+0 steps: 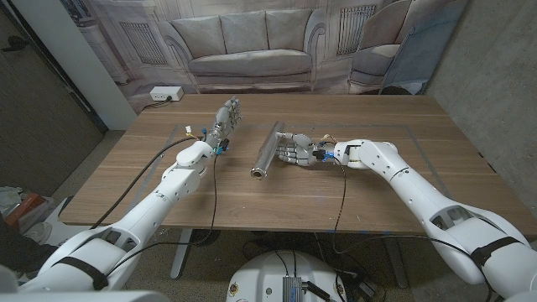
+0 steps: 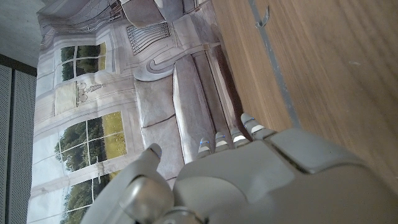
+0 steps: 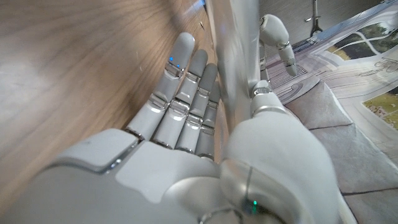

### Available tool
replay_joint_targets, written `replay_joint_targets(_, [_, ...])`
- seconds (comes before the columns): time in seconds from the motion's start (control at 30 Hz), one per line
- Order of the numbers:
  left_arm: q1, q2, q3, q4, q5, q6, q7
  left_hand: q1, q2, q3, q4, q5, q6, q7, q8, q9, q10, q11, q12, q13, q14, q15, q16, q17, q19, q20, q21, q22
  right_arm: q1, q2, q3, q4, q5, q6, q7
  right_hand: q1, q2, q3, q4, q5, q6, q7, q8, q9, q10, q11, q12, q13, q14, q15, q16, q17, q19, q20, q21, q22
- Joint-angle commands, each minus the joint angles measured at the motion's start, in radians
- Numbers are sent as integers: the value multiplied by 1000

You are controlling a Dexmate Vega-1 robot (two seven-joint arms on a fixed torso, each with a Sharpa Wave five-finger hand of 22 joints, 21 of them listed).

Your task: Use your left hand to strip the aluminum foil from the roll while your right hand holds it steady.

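Contact between the right hand (image 1: 298, 152) and the foil roll (image 1: 268, 149) cannot be confirmed: its fingers cover the roll's right flank. In the right wrist view the roll (image 3: 233, 74) runs off frame beyond the hand, both ends cut.

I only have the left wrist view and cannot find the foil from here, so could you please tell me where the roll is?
Observer: The foil roll lies near the middle of the table, to the right of your left hand, with a gap between them.
Operator: Thank you. Is the right hand on it?
Observer: The right hand is at the roll. The roll runs between its fingers and thumb, but I cannot tell whether they grip.
Operator: Is any foil pulled loose?
Observer: I see no loose sheet; the roll looks wound.
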Motion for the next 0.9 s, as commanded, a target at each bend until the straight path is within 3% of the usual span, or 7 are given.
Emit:
replay_joint_targets(0.03, [-5, -2, 5, -8, 6, 8, 6, 3, 34, -1, 0, 0, -1, 0, -4, 1, -10, 3, -1, 5, -6, -4, 4, 2, 3, 1, -2, 3, 89, 44, -41, 240, -8, 131, 359, 51, 81, 169, 178, -4, -20, 4, 64, 430, 23, 32, -22, -27, 45, -56, 5, -23, 20, -108, -5, -3])
replay_joint_targets(0.23, [-6, 1, 6, -12, 9, 14, 9, 3, 33, -1, 0, 0, -3, 2, -5, 1, -11, 5, -1, 5, -7, -3, 3, 2, 2, 2, -2, 3, 73, 55, -20, 238, -4, 173, 355, 46, 81, 194, 194, -7, -59, 12, 73, 455, 52, 24, -48, -63, 68, -58, 11, -49, 41, -112, -5, -4])
replay_joint_targets(0.37, [-10, 2, 7, -11, 7, 13, -1, 2, 33, -2, 0, 0, -4, 2, -5, 1, -14, 5, -2, 5, -8, -4, 3, 2, 2, 2, -3, 3, 9, 46, 23, 124, 1, 214, 257, 46, 73, 201, 193, -9, -54, 5, 86, 467, 72, 6, -57, -79, 72, -61, 12, -59, 39, -113, -5, -1])
replay_joint_targets(0.5, [-12, 1, 7, -10, 9, 14, 5, 2, 33, -2, 0, 0, -4, 1, -5, 2, -14, 5, -2, 5, -8, -4, 3, 2, 2, 2, -4, 3, -22, 43, 51, 61, 14, 213, 198, 48, 68, 204, 190, -10, -45, 0, 90, 461, 93, -7, -63, -92, 77, -62, 13, -67, 36, -114, -1, 3])
replay_joint_targets(0.67, [-14, 0, 8, -6, 9, 13, 2, 2, 33, -2, 0, -1, -4, 0, -5, 2, -15, 4, -3, 5, -9, -3, 3, 2, 2, 3, -4, 3, -11, 43, 47, 65, 19, 194, 210, 52, 69, 208, 186, -10, -41, 1, 90, 456, 101, -10, -68, -100, 83, -63, 15, -72, 38, -115, 4, 8])
replay_joint_targets(0.9, [-22, -3, 8, 3, 8, 11, -5, 2, 33, -3, 1, -1, -4, 3, -5, 2, -15, 5, -2, 5, -9, -2, 3, 2, 2, 3, -5, 3, 10, 70, 47, 127, 36, 200, 259, 54, 71, 217, 185, -11, -54, -2, 87, 452, 90, -1, -89, -116, 77, -61, 11, -82, 32, -113, 3, 10])
